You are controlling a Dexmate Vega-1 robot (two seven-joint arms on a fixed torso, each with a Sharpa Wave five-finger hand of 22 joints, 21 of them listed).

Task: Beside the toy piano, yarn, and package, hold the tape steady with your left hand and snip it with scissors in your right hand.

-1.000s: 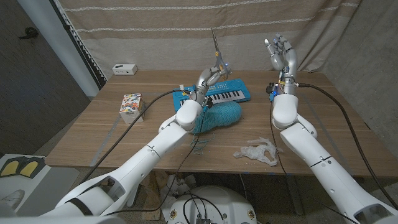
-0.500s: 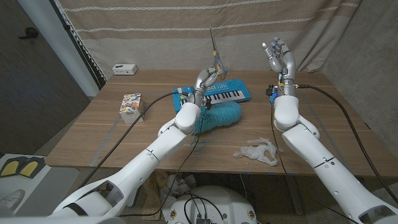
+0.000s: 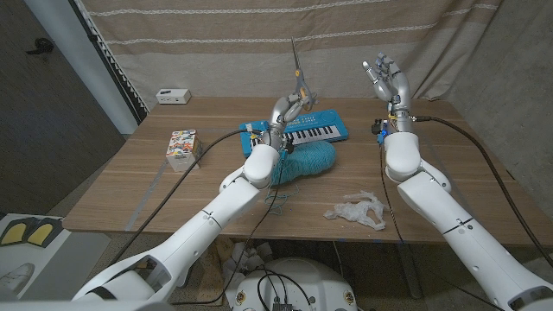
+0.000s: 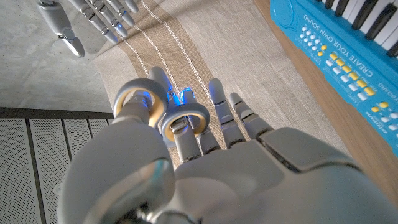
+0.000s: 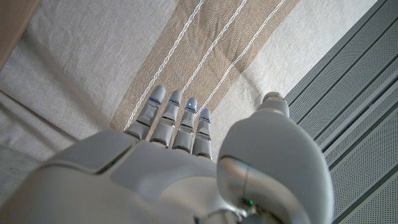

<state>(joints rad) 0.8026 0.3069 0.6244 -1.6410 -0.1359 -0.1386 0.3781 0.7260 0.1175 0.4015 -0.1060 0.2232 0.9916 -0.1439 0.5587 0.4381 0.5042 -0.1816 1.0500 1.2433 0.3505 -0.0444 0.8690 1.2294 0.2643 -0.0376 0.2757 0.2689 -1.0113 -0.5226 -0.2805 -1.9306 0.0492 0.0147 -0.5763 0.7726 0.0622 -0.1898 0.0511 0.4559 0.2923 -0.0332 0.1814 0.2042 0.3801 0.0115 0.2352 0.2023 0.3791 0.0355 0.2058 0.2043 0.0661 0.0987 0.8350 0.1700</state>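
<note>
The left forearm covered the left end of the yarn (image 3: pixel 309 161) and one end of the toy piano (image 3: pixel 314 130) in the head view. In the left wrist view the picture's edge cut off the piano (image 4: pixel 348 43), and the scissors (image 4: pixel 163 112) showed only their finger rings. The print on the small box (image 3: pixel 181 144) was too small to read. Tape could not be made out.
</note>
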